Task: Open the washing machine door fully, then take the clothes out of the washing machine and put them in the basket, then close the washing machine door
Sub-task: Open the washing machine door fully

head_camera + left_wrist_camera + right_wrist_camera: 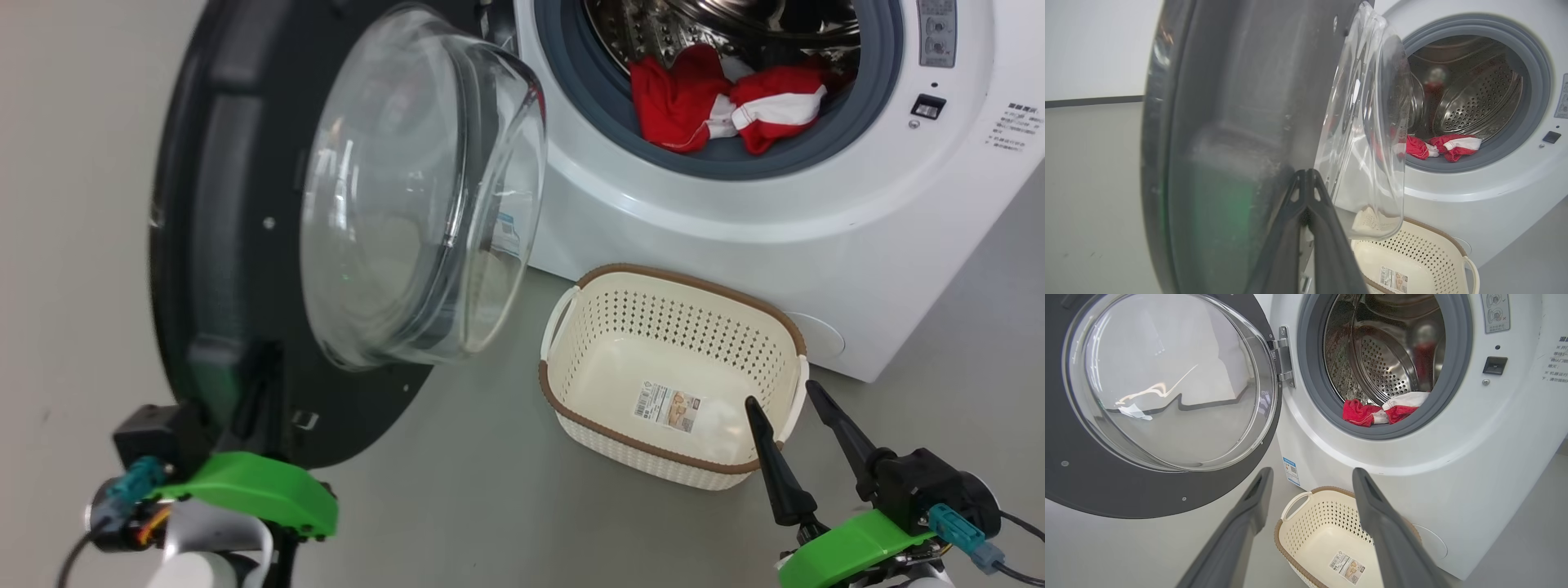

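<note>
The washing machine door (pixel 204 245) stands swung out to the left, its glass bowl facing the basket. My left gripper (pixel 260 371) is shut, and its joined tips (pixel 1306 173) rest against the inner black rim of the door (pixel 1229 102), low down beside the glass. Red and white clothes (pixel 718 102) lie at the front of the steel drum in the washing machine (pixel 735 220). On the floor before the machine stands the basket (pixel 669 282), with just a sticker inside. My right gripper (pixel 781 392) is open at the basket's near right corner and holds nothing. Its wrist view looks over the basket (pixel 1280 535) toward the clothes (pixel 1380 412).
The grey floor (pixel 473 490) runs between the door and the basket. A pale wall (pixel 1094 49) lies behind the open door. The machine's latch socket (pixel 928 106) and label sit right of the drum opening.
</note>
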Available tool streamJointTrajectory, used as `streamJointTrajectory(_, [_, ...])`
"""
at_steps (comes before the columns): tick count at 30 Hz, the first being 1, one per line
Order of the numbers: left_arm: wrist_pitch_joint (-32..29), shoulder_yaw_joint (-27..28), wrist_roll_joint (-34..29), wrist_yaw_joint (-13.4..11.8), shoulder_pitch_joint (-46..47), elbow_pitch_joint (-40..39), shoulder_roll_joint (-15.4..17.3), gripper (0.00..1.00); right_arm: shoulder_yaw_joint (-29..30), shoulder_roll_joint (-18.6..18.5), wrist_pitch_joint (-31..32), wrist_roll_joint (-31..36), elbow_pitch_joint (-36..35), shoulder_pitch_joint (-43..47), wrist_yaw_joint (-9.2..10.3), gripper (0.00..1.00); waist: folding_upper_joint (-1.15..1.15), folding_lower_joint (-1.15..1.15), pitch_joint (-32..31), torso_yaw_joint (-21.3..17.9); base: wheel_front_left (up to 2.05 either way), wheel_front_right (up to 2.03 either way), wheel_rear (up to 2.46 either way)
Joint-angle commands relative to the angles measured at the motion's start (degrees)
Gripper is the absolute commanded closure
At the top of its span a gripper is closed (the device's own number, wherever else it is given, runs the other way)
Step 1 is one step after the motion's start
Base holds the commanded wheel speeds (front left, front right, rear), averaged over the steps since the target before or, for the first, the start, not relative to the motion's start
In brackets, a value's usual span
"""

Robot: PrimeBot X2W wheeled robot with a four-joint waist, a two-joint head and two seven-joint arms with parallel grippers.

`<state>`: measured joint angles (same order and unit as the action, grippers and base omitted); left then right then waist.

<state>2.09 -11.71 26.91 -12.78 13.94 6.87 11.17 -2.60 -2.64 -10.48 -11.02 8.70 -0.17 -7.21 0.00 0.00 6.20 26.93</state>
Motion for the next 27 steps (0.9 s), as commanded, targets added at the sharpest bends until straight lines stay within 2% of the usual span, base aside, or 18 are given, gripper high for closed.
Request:
streamJointTrajectory(1, [0.0, 3.9, 0.8, -1.3, 1.4, -0.5, 2.6, 1.00, -1.5, -0.2, 0.3, 0.6, -1.9, -2.2, -0.28, 0.00, 0.00, 0.00, 0.5, -0.4, 0.00, 0.00, 0.00])
streamJointTrajectory(16, [4.0, 10.8, 4.3, -1.7, 5.8, 3.5, 5.1, 1.00, -1.7, -0.2, 3.4, 3.5, -5.4, -2.2, -0.28, 0.00, 0.00, 0.00, 5.2, -0.7, 0.00, 0.00, 0.00])
streamJointTrajectory(27, [8.9, 14.6, 6.8, 0.9, 11.4, 14.0, 7.1, 1.00, -1.7, -0.2, 5.4, 5.5, -7.7, -2.3, -0.28, 0.00, 0.00, 0.00, 7.6, -0.9, 0.00, 0.00, 0.00])
